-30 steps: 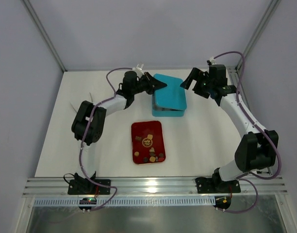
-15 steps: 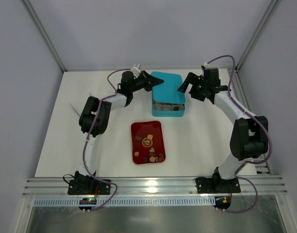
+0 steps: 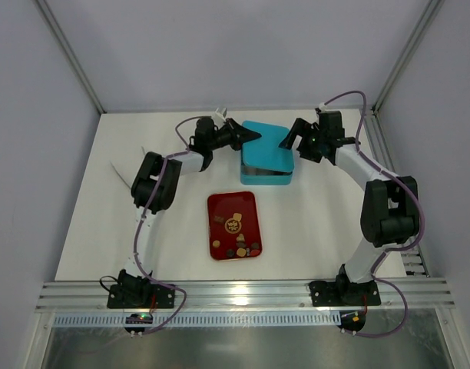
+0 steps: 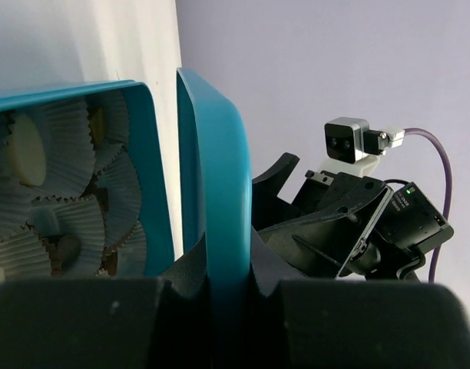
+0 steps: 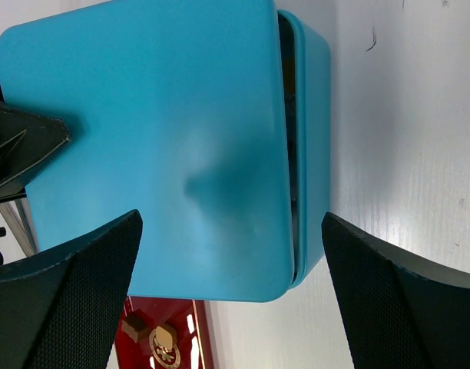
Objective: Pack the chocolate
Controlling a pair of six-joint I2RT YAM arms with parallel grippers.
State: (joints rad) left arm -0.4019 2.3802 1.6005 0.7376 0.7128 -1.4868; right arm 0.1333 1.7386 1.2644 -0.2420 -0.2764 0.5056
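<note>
Several small pieces of chocolate [image 3: 236, 238] lie on the red tray [image 3: 220, 201] at mid-table. Behind it stands a teal box [image 3: 267, 177]. Its teal lid [image 3: 267, 146] hangs tilted over it, with my left gripper [image 3: 253, 136] shut on the lid's left edge [image 4: 216, 207]. In the left wrist view the box [image 4: 154, 192] holds crinkled paper cups [image 4: 70, 223], one with a cream piece [image 4: 24, 154]. My right gripper [image 3: 289, 142] is open at the lid's right side, its fingers straddling the lid [image 5: 158, 146] without touching it. The right wrist view also catches the tray's chocolate [image 5: 164, 337].
The white table [image 3: 104, 231] is fenced by frame posts at the back corners and a metal rail along the near edge. In the left wrist view my right gripper [image 4: 335, 223] sits close behind the lid. A purple cable loops over each arm.
The left gripper has carried the lid back and then partly over the box again. The right gripper has moved left, closer to the lid's right edge. Both arms now reach lower.
</note>
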